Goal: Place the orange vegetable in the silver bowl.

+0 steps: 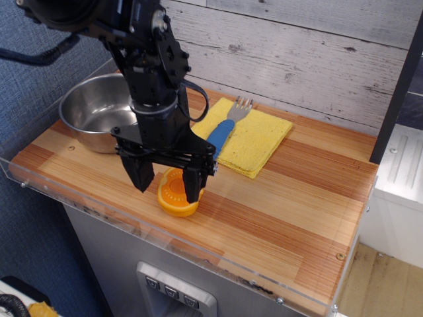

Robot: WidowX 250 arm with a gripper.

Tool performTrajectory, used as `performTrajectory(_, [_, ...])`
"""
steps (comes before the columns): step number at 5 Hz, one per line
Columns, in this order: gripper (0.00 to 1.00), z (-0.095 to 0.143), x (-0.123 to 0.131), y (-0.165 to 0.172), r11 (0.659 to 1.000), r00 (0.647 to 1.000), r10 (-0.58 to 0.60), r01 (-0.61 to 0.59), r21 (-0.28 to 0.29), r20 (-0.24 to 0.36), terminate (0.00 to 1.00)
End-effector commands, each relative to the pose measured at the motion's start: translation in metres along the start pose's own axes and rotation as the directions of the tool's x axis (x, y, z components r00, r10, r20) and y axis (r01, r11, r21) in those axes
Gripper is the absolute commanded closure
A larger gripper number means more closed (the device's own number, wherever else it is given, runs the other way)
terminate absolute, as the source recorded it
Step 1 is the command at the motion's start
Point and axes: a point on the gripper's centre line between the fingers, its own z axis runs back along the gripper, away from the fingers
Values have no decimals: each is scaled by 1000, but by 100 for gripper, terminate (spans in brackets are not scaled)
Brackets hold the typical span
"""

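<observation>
The orange vegetable (pixel 174 195), a small orange toy slice with a lighter lobed face, lies on the wooden counter near the front edge. My gripper (pixel 168 183) is open and hangs right over it, one finger (pixel 143 178) to its left and the other (pixel 193 185) to its right, straddling the slice. The fingers hide part of the slice. The silver bowl (pixel 89 113) stands empty at the back left of the counter, to the left of the gripper.
A yellow folded cloth (pixel 254 140) lies at the back middle with a blue-handled fork (pixel 219 137) on it. A clear plastic lip (pixel 165 241) runs along the counter's front edge. A wooden plank wall (pixel 297 53) stands behind.
</observation>
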Motion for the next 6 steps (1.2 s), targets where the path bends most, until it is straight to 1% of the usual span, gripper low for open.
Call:
performTrajectory(1, [0,-4,3,-7,1000,1000,-16,16,1,-19,0])
performTrajectory(3, [0,-12,4,-10,1000,998,-14,15,17,-63,0])
performTrajectory(4, [0,-14,5,-9,1000,997,-8,10,24,-74,0])
performTrajectory(5, [100,-14,5,-10,1000,998,9,-7,27,-67,0])
performTrajectory(6, [100,-14,5,-10,1000,998,7,-5,27,-67,0])
